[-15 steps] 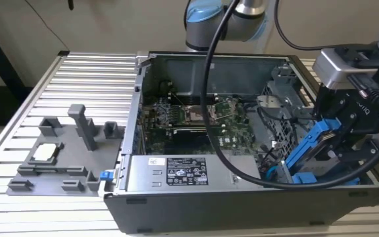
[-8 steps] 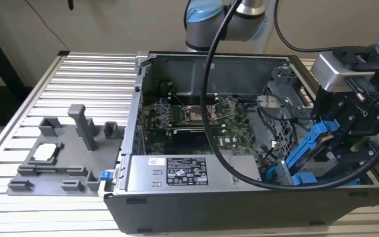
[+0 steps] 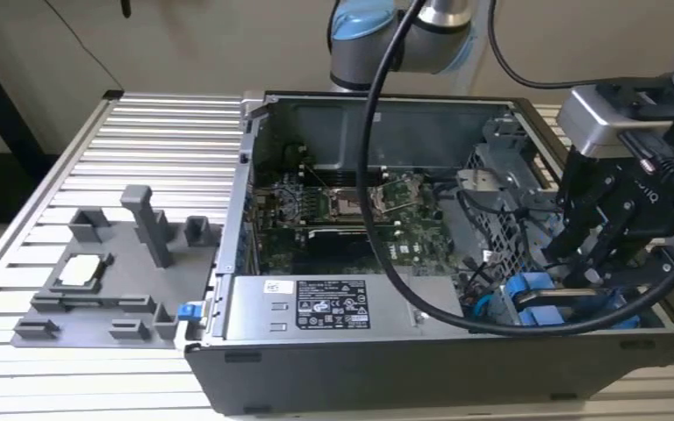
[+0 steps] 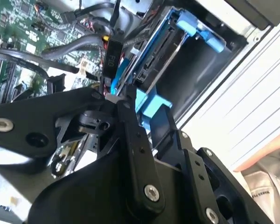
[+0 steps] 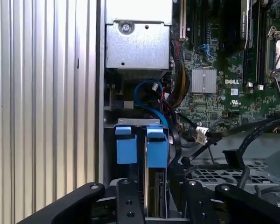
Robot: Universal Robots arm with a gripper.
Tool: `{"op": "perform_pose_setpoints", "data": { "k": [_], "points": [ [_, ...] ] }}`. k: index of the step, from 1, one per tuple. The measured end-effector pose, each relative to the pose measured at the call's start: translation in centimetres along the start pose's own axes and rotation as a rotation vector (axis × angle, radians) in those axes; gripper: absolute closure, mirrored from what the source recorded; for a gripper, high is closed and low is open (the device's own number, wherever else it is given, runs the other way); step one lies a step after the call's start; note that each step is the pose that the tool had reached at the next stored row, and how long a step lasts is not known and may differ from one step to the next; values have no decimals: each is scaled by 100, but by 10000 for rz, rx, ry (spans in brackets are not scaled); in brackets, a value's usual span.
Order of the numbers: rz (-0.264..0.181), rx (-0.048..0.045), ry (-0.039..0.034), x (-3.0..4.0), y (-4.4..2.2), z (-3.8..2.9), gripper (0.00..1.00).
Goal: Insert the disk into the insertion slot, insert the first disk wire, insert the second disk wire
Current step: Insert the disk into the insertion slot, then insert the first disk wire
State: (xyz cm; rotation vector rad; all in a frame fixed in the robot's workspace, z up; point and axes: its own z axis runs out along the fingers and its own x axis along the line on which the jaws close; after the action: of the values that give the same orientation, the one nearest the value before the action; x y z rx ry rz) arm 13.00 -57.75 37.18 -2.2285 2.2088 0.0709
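Gripping the disk [image 5: 155, 186], nearly closed on it, the pincer [image 5: 156, 210] faces the slot [image 4: 196, 79] just ahead; any tilt could jam the disk.

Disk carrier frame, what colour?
The carrier frame is bright blue, best seen in the first wrist view.

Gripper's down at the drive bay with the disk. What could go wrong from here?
1. Snag: a black wire with a white plug lies close beside the gripper; arm motion may catch it.
2. Pinch: a blue cable loops just past the disk at the slot; pushing deeper might trap it.
3. Drag: the arm's black hose hangs across the open case and could rake the board.
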Motion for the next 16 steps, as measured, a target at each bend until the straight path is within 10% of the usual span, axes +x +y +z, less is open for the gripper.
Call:
{"op": "perform_pose_setpoints", "data": {
  "k": [7, 10, 16],
  "points": [
    [-12, 26, -16, -9, 6, -219, 60],
    [-74, 231, -297, -9, 8, -220, 60],
    [-178, 583, -607, -10, 17, -222, 60]
  ]
}}
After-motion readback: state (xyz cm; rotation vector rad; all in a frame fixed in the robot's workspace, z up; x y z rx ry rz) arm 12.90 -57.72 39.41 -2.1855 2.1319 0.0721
